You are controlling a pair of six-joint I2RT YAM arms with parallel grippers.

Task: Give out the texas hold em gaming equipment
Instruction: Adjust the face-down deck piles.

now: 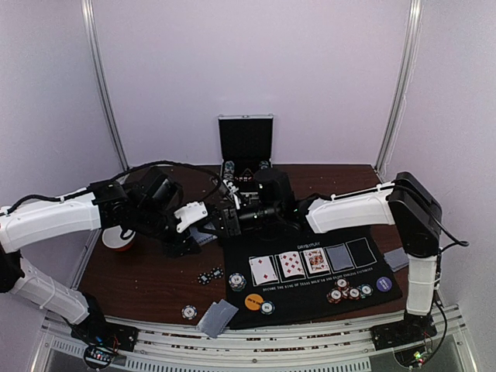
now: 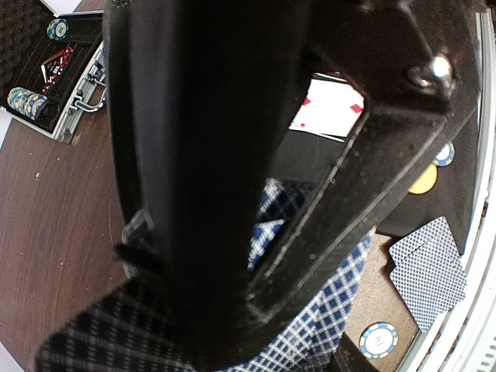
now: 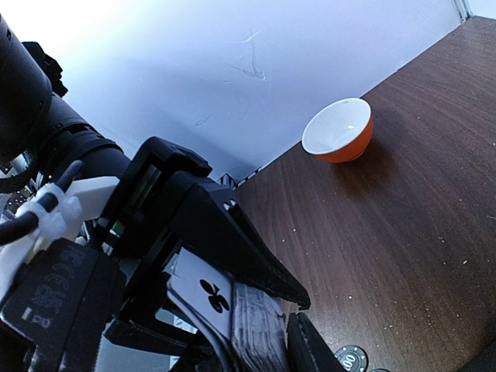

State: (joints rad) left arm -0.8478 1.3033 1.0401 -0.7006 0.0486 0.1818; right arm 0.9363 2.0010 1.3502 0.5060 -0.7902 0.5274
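You are pinching the deck of cards (image 3: 252, 322) in the left claw (image 1: 219, 222), touching the right claw (image 1: 242, 215), whose state I cannot tell, so be squeezing squarely while peeling one card.

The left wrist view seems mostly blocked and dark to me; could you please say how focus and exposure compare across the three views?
Left wrist: black end effector fingers fill the centre, blurred; the deck of cards behind is soft, the poker chip sharper. Right wrist: the wall is blown out top left, the bowl crisp. Top external: even light, soft detail.
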